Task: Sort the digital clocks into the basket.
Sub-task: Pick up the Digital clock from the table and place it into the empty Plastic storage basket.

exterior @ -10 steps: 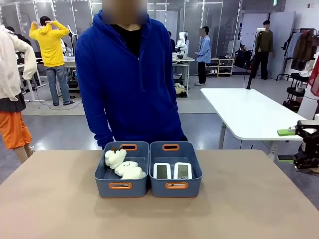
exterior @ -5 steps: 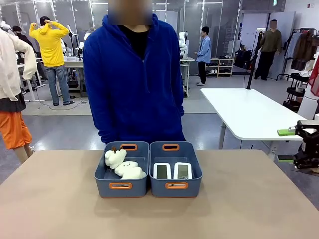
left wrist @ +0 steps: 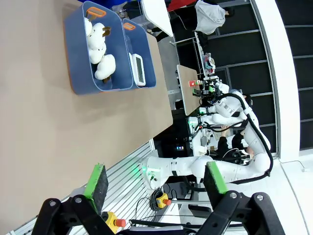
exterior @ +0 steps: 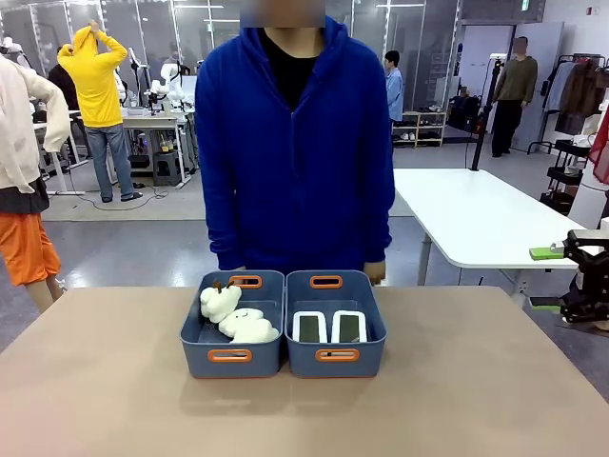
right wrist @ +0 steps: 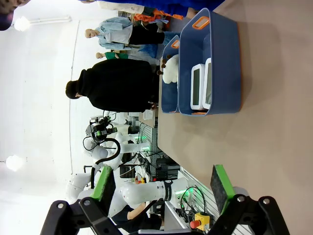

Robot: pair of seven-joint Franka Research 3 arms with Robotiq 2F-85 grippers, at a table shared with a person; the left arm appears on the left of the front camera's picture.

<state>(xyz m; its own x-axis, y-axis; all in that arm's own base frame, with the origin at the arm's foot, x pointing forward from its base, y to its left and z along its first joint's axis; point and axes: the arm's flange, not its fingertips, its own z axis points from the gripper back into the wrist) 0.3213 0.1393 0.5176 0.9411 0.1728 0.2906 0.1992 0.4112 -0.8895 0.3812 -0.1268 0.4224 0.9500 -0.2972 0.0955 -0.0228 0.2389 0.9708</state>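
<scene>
Two white digital clocks [exterior: 309, 327] [exterior: 349, 327] with dark screens lie side by side in the right-hand blue-grey basket [exterior: 369, 359] at mid-table. In the right wrist view the clocks [right wrist: 197, 87] show inside the basket [right wrist: 222, 58], far from my open right gripper [right wrist: 162, 184]. That gripper [exterior: 546, 279] hovers off the table's right edge, nothing between its green pads. My left gripper [left wrist: 156, 180] stands open and empty, far from the basket [left wrist: 149, 68], where one clock [left wrist: 138, 68] peeks over the wall.
A twin bin [exterior: 195, 359] touching the basket's left side holds cream plush toys [exterior: 238, 319]. A person in a blue hoodie [exterior: 295, 143] stands at the far edge, one hand [exterior: 374, 273] just behind the basket. A white table [exterior: 476, 214] stands at back right.
The person has straightened up and shifted to the right behind the bins. Clocks, bins and both grippers have stayed put.
</scene>
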